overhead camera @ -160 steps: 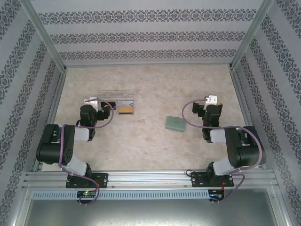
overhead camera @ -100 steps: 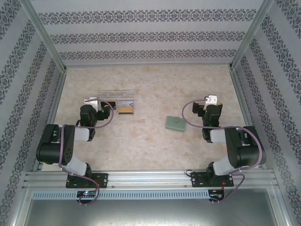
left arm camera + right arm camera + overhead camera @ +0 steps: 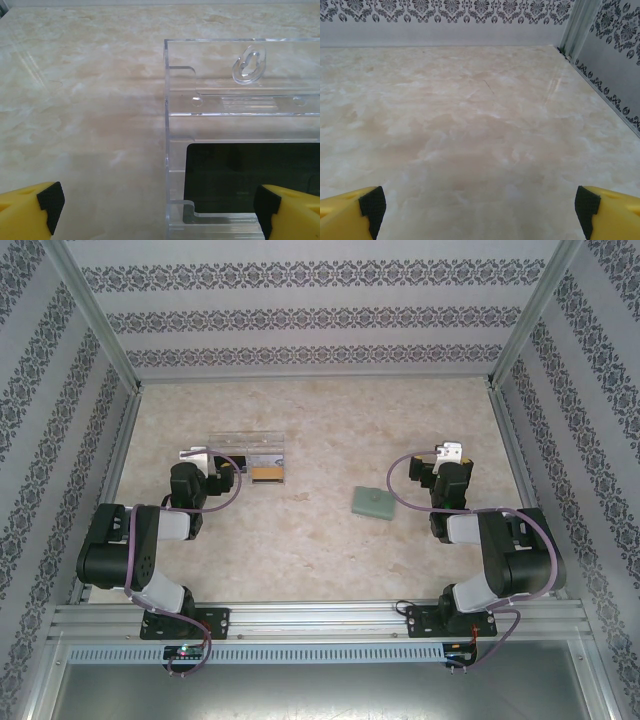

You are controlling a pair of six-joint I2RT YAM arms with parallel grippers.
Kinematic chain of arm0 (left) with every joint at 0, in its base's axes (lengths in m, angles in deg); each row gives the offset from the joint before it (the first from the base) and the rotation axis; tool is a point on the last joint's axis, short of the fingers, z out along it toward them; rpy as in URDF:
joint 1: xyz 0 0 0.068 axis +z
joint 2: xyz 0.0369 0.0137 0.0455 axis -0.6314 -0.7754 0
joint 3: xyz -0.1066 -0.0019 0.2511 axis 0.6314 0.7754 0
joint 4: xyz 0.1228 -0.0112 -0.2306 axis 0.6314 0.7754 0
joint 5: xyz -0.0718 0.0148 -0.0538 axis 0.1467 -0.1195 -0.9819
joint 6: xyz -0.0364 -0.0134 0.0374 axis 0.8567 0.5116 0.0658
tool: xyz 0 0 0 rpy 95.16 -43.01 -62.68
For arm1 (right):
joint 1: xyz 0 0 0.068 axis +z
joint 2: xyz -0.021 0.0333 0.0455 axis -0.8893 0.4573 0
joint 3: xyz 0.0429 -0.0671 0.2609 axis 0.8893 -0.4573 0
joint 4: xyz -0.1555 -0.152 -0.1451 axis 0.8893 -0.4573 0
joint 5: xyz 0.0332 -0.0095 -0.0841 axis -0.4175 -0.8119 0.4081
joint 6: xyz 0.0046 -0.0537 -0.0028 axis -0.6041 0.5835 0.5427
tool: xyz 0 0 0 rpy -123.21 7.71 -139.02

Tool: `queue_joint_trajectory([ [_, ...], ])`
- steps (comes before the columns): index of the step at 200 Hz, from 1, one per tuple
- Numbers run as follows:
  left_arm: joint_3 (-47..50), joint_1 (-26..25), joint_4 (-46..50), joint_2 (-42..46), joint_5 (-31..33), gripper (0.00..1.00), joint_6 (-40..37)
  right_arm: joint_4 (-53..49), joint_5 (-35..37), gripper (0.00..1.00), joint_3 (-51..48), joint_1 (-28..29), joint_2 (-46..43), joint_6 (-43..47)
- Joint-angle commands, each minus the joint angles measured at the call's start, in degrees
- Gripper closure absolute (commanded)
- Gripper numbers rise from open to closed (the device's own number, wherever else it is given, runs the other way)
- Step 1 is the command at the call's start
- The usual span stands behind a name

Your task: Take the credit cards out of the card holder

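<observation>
**Nothing gripped on either side**

The sage-green card holder [image 3: 373, 502] is lying flat on the table [image 3: 320, 410], right of centre. A black card [image 3: 240, 175] is sitting in the clear tray [image 3: 172, 90]. The left claw [image 3: 160, 207] is hovering low at the tray's edge, jaws spread wide; the right claw [image 3: 480, 207] is gaping over bare table.

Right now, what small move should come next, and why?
Probably swing the right gripper left, over the card holder: it lies folded shut on the table, untouched, nearest that arm, and the gripper stands open and empty.
</observation>
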Motion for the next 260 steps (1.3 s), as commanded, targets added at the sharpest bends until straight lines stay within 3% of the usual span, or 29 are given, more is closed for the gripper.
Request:
queue_joint_trajectory([
  [1,-2.73,0.31,5.19,3.34,2.11,0.01,0.19,-4.57,1.29,0.02,0.92,0.0,-6.36,-0.9],
  [55,-8.02,0.29,23.29,14.97,7.63,0.01,3.96,-26.28,6.19,0.02,6.67,3.11,-20.07,-6.87],
  [76,-11.9,0.33,33.68,19.88,9.0,0.01,9.9,-44.53,5.86,0.02,14.12,4.49,-21.92,-16.75],
  [98,-16.72,0.3,44.47,22.83,5.1,0.01,18.14,-62.75,0.34,0.02,23.45,4.64,-19.09,-25.25],
  [126,-18.45,0.27,48.29,23.81,-3.71,0.01,24.68,-72.5,-10.92,0.02,28.06,5.27,-14.36,-31.14],
  [169,-20.75,0.23,52.45,24.11,-9.56,0.0,26.3,-80.55,-18.22,0.03,28.75,9.44,-8.03,-31.16],
  [226,-21.16,0.25,51.06,23.19,-12.33,0.01,25.87,-78.04,-20.42,0.15,33.06,14.29,3.53,-31.75],
  [260,-21.21,0.23,51.73,22.86,-12.69,0.0,25.61,-77.15,-17.71,0.13,37.57,15.03,9.75,-31.86],
])
